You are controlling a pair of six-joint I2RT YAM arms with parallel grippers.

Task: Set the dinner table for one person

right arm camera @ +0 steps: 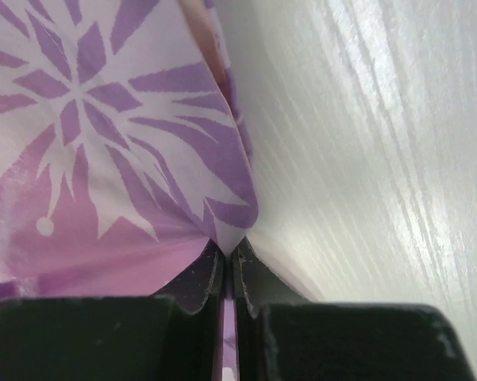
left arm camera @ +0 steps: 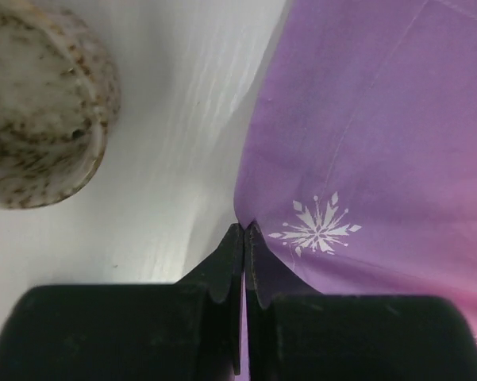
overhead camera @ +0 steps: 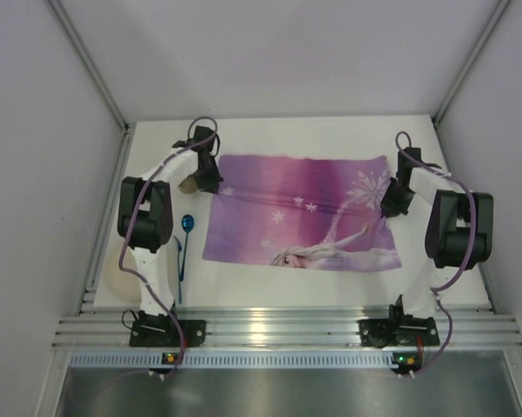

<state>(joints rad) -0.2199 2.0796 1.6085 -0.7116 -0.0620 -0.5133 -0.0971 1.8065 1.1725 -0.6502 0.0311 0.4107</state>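
Observation:
The dinner table [overhead camera: 287, 291] is a white top with a purple snowflake placemat [overhead camera: 304, 213] spread across its middle. My left gripper [overhead camera: 215, 185] is at the mat's left edge. In the left wrist view the left gripper [left arm camera: 245, 228] is shut on the placemat [left arm camera: 381, 119], pinching its edge into a small peak. My right gripper [overhead camera: 389, 207] is at the mat's right edge. In the right wrist view the right gripper [right arm camera: 229, 248] is shut on the placemat [right arm camera: 87, 119] at its right edge, with cloth showing between the jaws.
A speckled stone-coloured cup [overhead camera: 189, 183] [left arm camera: 40, 103] stands just left of the left gripper. A blue spoon [overhead camera: 186, 224] lies left of the mat. A pale round dish [overhead camera: 113, 265] shows partly behind the left arm. A ribbed aluminium rail [overhead camera: 287, 330] runs along the near edge.

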